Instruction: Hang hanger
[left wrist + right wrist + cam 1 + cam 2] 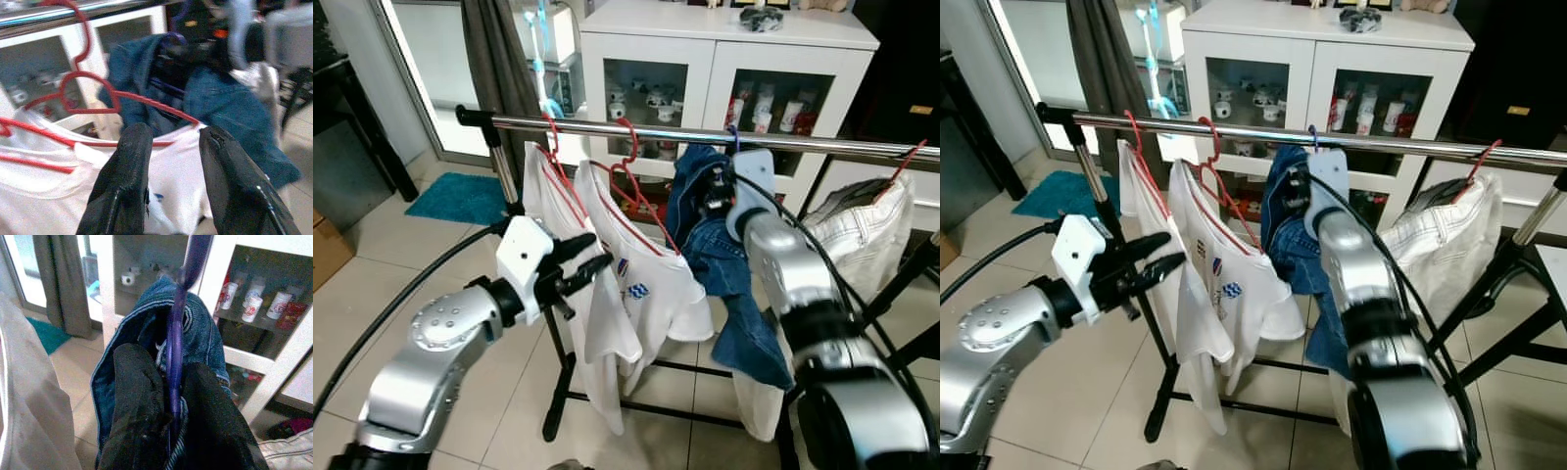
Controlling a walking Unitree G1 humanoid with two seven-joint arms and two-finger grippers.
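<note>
Clearly the right pincer (168, 396) is clamped on the purple hanger (177, 333) carrying the denim garment (724, 284), its hook rising straight above toward the metal rail (705, 132). Well left, the left pincer (582, 266) hovers open beside the white shirts (636, 284).

A purple hanger (176, 333) carries blue denim jeans (724, 284). Red hangers (636, 191) hold white shirts (646, 284), one with a small blue print. At ten o'clock lies a teal mat (460, 199).
</note>
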